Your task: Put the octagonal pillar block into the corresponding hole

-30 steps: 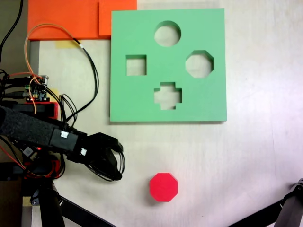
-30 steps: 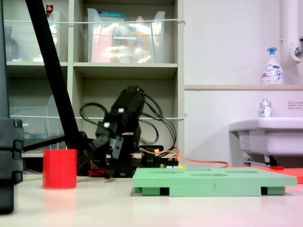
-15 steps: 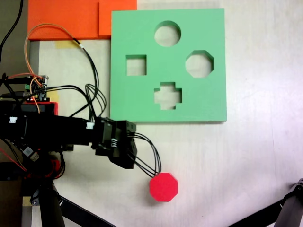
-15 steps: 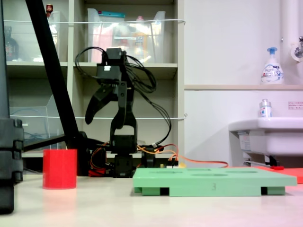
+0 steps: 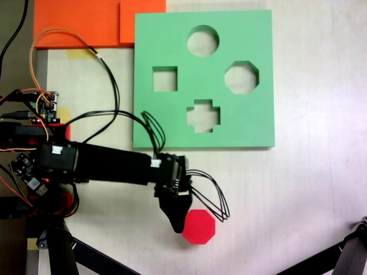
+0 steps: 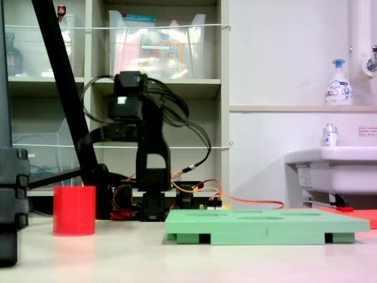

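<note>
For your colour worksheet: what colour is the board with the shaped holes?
Light green. The board shows best in the first exterior view, seen from above.

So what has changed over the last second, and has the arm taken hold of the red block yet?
The arm unfolded from the first exterior view's left and swung out, so the pincer now hangs beside the octagonal pillar block, well above it in the second exterior view. Nothing has been grasped. The block and the green board have not moved.
</note>
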### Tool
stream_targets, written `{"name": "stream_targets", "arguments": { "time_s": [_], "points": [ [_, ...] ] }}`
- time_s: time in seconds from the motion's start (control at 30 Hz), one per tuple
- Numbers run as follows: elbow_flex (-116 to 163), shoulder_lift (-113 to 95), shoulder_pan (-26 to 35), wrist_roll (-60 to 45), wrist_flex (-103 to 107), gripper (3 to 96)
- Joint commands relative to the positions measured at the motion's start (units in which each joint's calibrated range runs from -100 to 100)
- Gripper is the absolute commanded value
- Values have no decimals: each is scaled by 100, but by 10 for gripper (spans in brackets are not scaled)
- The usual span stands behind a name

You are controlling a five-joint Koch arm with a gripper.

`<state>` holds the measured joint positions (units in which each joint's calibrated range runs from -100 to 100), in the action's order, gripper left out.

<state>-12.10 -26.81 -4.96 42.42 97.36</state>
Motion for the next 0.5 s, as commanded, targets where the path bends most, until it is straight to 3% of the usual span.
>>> {"name": "stream_targets", "arguments": {
  "time_s": [0.03, 0.5],
  "points": [
    [-375, 251, -107, -83, -342, 958],
    [-1930, 2472, -488, -322, -448, 958]
  ]
}}
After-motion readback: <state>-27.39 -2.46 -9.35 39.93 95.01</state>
